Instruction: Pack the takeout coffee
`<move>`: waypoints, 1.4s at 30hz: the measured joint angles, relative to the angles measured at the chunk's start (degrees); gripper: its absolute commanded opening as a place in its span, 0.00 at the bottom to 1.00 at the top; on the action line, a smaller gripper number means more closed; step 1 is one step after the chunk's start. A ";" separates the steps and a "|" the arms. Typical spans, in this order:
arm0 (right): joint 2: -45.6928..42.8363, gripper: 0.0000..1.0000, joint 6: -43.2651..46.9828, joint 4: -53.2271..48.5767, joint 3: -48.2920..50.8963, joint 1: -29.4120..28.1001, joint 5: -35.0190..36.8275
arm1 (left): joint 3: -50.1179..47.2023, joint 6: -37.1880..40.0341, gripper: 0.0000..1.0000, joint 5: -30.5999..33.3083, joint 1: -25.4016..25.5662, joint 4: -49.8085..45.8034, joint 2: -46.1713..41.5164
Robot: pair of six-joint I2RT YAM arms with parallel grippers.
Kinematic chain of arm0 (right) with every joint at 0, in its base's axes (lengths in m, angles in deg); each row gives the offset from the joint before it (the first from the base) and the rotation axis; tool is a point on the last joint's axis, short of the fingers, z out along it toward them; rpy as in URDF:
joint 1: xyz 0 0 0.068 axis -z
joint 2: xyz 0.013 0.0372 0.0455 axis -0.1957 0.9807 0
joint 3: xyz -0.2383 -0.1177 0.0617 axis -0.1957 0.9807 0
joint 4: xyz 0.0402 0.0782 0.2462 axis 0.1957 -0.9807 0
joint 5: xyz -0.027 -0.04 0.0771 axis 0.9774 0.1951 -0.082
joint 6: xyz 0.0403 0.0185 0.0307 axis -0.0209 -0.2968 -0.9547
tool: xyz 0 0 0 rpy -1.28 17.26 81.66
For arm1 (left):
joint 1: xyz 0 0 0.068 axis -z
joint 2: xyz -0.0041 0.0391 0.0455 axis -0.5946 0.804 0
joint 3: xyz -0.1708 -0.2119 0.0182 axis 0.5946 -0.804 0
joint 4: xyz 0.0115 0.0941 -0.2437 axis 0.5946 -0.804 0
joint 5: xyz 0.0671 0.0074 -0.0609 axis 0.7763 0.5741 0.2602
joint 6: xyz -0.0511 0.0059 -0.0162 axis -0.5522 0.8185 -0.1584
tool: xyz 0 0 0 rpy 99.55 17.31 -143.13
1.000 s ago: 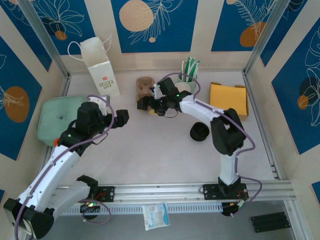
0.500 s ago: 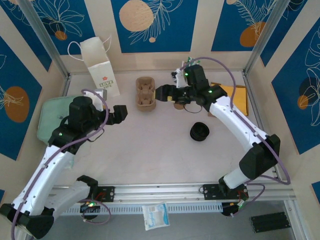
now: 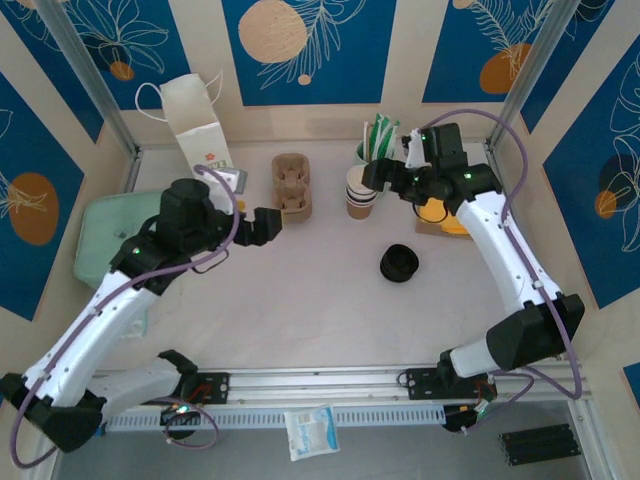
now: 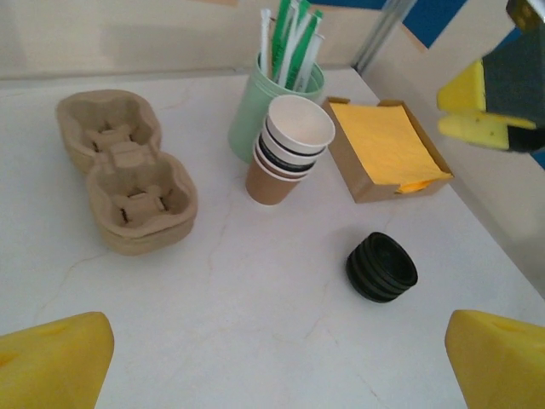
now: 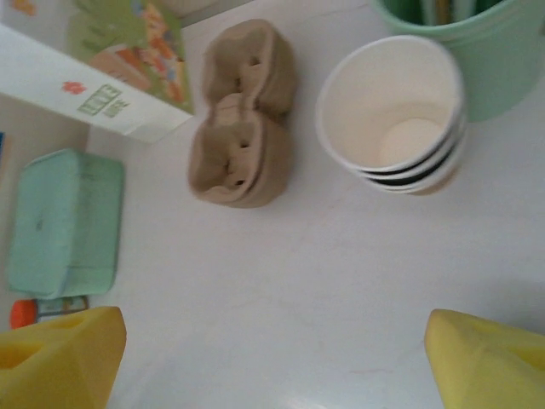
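**Right tool** (image 3: 384, 176). We are noting it hanging above the pale worktop (image 3: 320, 310) with its jaws standing wide, gripping nothing and touching nothing. Its camera is looking down into the stack of lidless brown-and-white paper cups (image 3: 359, 193), which we are judging to be its target.

**Left tool** (image 3: 266, 224). We are recording it fully spread and empty, hovering just beside the two-well brown pulp cup carrier (image 3: 291, 186) but apart from it.

**Takeout coffee.** We cannot tell where a capped cup is standing, so we are listing its makings separately. The cup stack is standing just beside the pale green tumbler of straws (image 3: 377, 148). The stack of round black plastic lids (image 3: 399, 265) is lying well apart from it, nearer the arms.

**Layout.** We are reading it as a serving station. The cups, the lids and the brown tray of yellow napkins (image 4: 387, 146) are sitting to the right, within the right arm's reach. The carrier and the white handled paper bag (image 3: 200, 132) are sitting to the left, serving as packing.
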 measured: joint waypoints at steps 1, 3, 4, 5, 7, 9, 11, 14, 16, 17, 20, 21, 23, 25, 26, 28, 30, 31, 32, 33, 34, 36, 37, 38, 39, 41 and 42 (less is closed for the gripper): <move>0.72 0.91 0.42 -0.72 -1.01 0.68 0.63 | 0.22 0.00 0.99 0.48 1.07 0.39 1.25; 2.47 0.91 1.18 -1.84 -2.97 1.79 1.75 | 0.96 -0.02 1.00 1.64 3.19 1.03 4.15; 3.69 0.91 1.66 -2.58 -4.15 2.34 2.43 | 1.29 -0.07 1.00 2.29 4.24 1.49 5.79; 5.01 0.88 2.08 -3.41 -5.42 2.75 2.93 | 1.73 -0.15 0.99 2.95 5.07 1.64 7.39; 7.76 0.81 2.93 -4.72 -7.78 3.13 3.50 | 2.64 -0.24 0.99 4.31 6.25 1.84 10.60; 10.99 0.74 3.54 -6.23 -10.64 3.28 3.82 | 3.45 -0.63 0.99 5.44 6.93 1.92 13.84; 15.02 0.67 4.42 -7.89 -14.10 3.26 3.91 | 3.85 -1.22 1.00 6.38 7.23 2.16 16.94; 20.76 0.61 5.03 -9.81 -18.51 3.26 4.09 | 3.89 -2.08 0.99 7.19 7.43 2.34 20.96; 24.35 0.56 5.44 -11.06 -21.07 3.19 4.24 | 3.89 -2.40 0.99 7.41 7.58 2.36 23.02; 25.64 0.53 5.40 -11.58 -22.03 3.19 4.26 | 3.89 -2.60 1.00 7.54 7.63 2.40 23.52; 29.77 0.48 5.57 -13.25 -25.35 3.15 4.46 | 3.89 -3.15 0.99 7.87 7.67 3.06 24.37; 31.08 0.46 5.62 -13.92 -26.62 3.15 4.48 | 3.89 -3.21 0.99 8.00 7.67 3.39 24.37; 33.14 0.45 5.73 -14.73 -28.74 3.04 4.55 | 3.89 -3.21 0.99 8.13 7.67 4.09 24.37; 35.01 0.44 5.84 -15.87 -30.99 2.78 5.05 | 3.89 -3.21 0.99 8.22 7.67 4.68 24.37; 35.74 0.44 5.97 -16.24 -31.89 2.64 5.33 | 3.89 -3.21 0.99 8.20 7.67 4.90 24.37; 37.11 0.42 6.27 -16.96 -33.57 2.29 5.99 | 3.89 -3.21 0.99 8.22 7.67 5.18 24.37; 38.18 0.40 6.69 -17.73 -34.84 2.01 6.67 | 3.89 -3.21 0.99 8.22 7.67 5.25 24.37; 38.66 0.40 6.84 -18.12 -35.47 2.01 7.13 | 3.89 -3.21 0.99 8.22 7.67 5.33 24.37; 39.08 0.40 6.99 -18.34 -35.91 1.90 7.50 | 3.89 -3.21 0.99 8.22 7.67 5.33 24.37; 39.43 0.40 7.08 -18.56 -36.28 1.77 7.82 | 3.89 -3.21 0.99 8.22 7.67 5.33 24.37; 39.69 0.40 7.23 -18.69 -36.50 1.68 8.26 | 3.89 -3.21 0.99 8.22 7.67 5.35 24.37; 40.19 0.38 7.41 -19.10 -36.76 1.64 8.98 | 3.89 -3.21 0.99 8.22 7.67 5.35 24.37; 40.41 0.38 7.54 -19.39 -36.98 1.62 9.18 | 3.89 -3.19 1.00 8.22 7.67 5.35 24.37; 40.61 0.37 7.63 -19.50 -37.05 1.53 9.40 | 3.89 -3.21 1.00 8.22 7.67 5.35 24.37; 40.81 0.36 7.67 -19.63 -37.09 1.44 9.62 | 3.89 -3.21 1.00 8.22 7.67 5.35 24.37; 41.27 0.32 7.91 -19.89 -37.29 1.38 10.01 | 3.89 -3.19 1.00 8.22 7.67 5.35 24.37; 41.46 0.30 8.13 -19.98 -37.33 1.38 10.16 | 3.89 -3.19 0.99 8.24 7.67 5.35 24.37</move>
